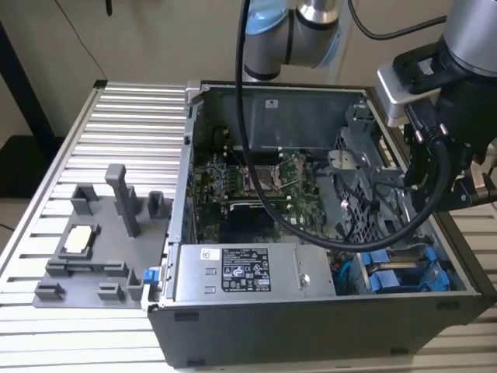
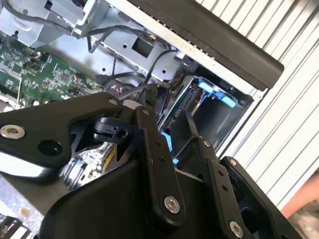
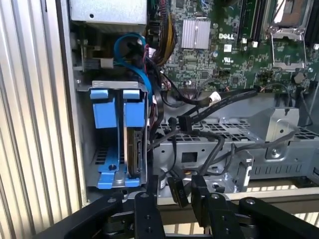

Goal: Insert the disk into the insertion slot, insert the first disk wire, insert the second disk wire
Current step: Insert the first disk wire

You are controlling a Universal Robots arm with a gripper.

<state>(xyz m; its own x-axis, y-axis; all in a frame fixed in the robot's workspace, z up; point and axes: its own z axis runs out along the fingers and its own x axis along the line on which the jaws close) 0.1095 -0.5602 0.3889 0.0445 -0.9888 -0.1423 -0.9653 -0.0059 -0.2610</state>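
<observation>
Seemingly the gripper (image 3: 174, 181), jaws parted, straddles a loose black wire connector (image 3: 178, 193) near the seated disk (image 3: 133, 149). A skewed pinch could twist the plug so it jams.

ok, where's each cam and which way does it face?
Exterior view: off-arm, high, looking down into the open computer case; arm at the exterior view's right.
First wrist view: on the wrist, facing the disk in its bay; gripper in foreground.
Second wrist view: on the wrist, skewed across the gripper towards that bay.
Shared: both wrist views show gripper and bay.
</observation>
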